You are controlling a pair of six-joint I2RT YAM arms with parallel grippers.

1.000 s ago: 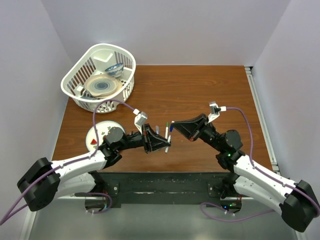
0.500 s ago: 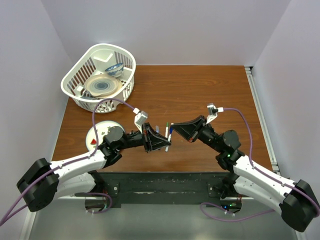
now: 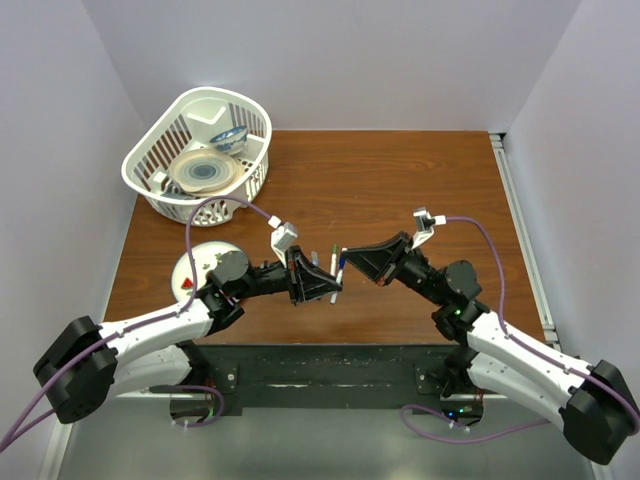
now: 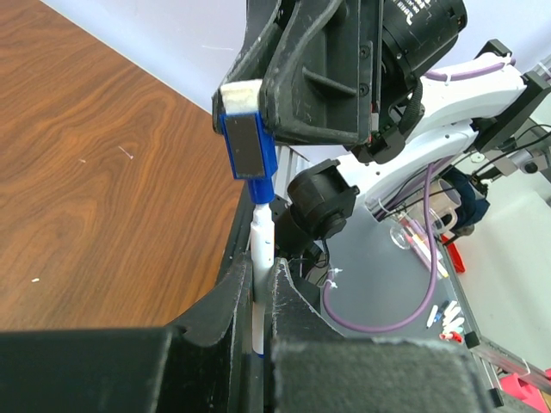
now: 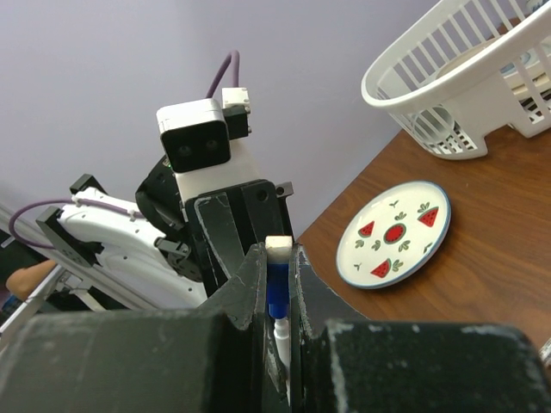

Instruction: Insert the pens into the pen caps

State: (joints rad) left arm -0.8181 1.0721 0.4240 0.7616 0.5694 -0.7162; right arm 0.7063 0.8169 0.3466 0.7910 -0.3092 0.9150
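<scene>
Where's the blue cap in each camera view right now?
Top external: blue cap at picture centre.
Left wrist: upper middle, above the white pen.
Right wrist: bottom centre.
Shared landmark: the white pen right below the cap, seen in all three.

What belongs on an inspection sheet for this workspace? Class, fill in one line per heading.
Surface: brown wood-grain table.
Job's things: white pen upright in the left gripper, its top end meeting the blue cap held by the right gripper; another white pen with a green end also in view.
Clutter: white basket with dishes, far left; watermelon plate beside the left arm.
Grippers: both shut, tips facing each other.
Cables: purple cables loop over each arm.
Surroundings: plain pale walls.
</scene>
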